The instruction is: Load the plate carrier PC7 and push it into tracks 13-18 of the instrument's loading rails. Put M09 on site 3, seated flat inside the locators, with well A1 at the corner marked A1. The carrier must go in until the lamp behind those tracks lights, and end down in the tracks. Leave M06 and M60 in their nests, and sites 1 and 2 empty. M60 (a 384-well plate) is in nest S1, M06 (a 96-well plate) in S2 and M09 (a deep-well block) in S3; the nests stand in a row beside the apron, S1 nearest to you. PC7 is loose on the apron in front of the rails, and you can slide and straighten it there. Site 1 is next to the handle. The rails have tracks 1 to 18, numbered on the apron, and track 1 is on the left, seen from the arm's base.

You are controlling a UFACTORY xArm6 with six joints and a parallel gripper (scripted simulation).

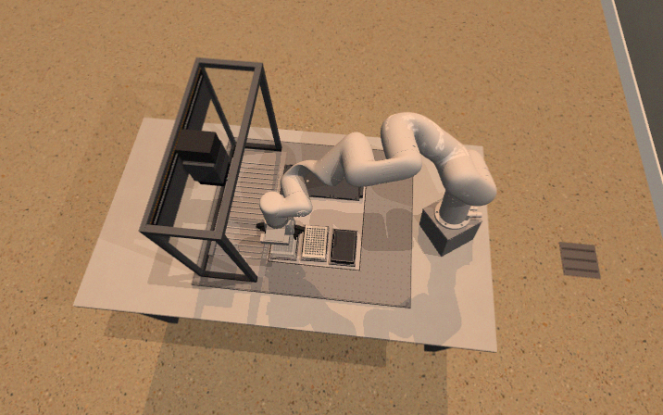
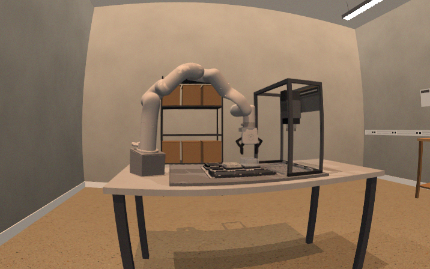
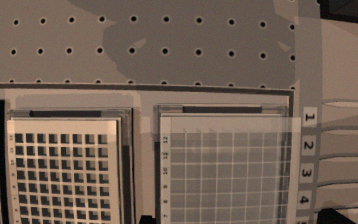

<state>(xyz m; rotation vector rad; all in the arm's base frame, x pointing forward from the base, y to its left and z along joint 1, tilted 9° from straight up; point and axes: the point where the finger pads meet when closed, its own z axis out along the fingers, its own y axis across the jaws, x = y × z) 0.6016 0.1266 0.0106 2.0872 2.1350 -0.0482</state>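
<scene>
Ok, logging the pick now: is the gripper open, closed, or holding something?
Gripper: open, holding nothing, above the translucent deep-well block.

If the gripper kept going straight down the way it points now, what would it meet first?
Most likely the translucent deep-well block M09, which sits right below the open gripper in its nest; the exact landing spot along the block is unclear.

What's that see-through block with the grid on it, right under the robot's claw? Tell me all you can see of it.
The deep-well block looks like pale, translucent plastic, rectangular, its top ruled into a fine grid of square wells with tiny row marks along one edge. It sits level in the end nest of the row, nearest the numbered tracks, beside a white plate with darker wells. The open gripper hangs above it, not touching it.
</scene>
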